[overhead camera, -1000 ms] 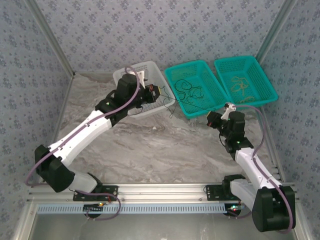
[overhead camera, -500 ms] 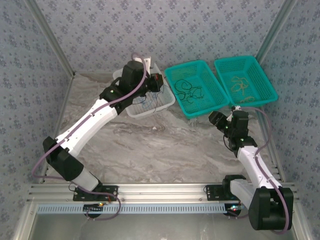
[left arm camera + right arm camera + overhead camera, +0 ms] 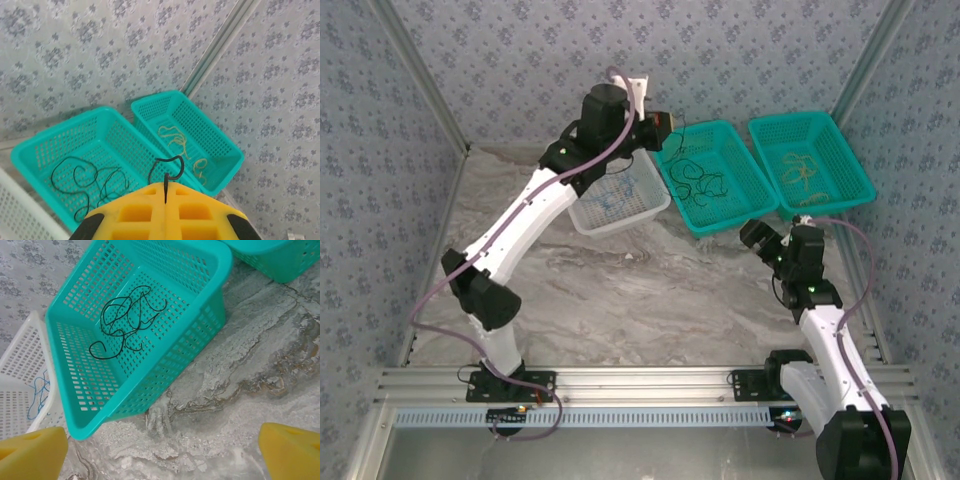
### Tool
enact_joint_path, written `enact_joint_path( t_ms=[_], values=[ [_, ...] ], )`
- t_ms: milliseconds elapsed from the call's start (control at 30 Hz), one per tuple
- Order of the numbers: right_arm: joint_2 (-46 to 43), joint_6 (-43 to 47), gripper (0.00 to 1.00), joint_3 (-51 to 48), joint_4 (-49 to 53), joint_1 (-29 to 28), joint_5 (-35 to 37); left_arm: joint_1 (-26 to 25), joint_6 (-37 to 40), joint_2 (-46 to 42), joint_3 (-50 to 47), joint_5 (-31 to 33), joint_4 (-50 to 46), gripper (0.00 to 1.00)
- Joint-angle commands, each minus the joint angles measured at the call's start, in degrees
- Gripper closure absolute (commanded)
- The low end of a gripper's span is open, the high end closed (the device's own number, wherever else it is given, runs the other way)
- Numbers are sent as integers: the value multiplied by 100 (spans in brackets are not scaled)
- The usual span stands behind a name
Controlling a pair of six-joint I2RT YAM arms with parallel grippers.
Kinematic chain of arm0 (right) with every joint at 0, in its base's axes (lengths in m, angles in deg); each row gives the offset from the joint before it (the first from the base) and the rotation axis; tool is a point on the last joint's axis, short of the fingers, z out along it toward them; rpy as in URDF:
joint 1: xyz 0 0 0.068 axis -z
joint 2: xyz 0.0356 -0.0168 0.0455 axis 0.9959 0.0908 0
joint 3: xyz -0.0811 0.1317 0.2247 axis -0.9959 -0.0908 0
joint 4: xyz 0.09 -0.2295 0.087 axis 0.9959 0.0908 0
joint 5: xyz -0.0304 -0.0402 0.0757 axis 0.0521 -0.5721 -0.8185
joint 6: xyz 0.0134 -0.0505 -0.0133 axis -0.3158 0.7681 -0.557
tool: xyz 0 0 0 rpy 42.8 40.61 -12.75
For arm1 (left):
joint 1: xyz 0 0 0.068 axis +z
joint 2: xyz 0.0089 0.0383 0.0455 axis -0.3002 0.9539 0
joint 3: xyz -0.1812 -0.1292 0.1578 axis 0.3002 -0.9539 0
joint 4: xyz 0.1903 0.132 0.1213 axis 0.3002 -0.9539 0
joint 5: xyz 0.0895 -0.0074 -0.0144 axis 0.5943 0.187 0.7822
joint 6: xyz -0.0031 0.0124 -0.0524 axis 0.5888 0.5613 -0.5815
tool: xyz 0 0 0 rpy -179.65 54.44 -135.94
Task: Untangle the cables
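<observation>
Claw of outstretched left arm, raised high, pinches black cable.

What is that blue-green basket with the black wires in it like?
It is a teal plastic basket, rectangular, with sloping walls and a floor full of small slots, and a smooth rim. It sits flat on the marbled table, between a white basket and a second teal basket. Loose, curly black cables lie tangled on its floor.
</observation>
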Motion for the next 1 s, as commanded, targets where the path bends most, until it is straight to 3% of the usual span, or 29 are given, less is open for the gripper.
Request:
enact_joint_path(
  t_ms=[0, 533, 967],
  values=[
    [-102, 53, 0, 103, 366, 32, 199, -77, 233, 281, 747, -276, -66, 100],
    [-466, 179, 0, 204, 1050, 56, 215, -140, 557, 2639, 2924, -41, 276, 100],
    [-594, 177, 0, 168, 1305, 80, 259, -132, -188, 3752, 2996, -223, 306, 100]
  ],
)
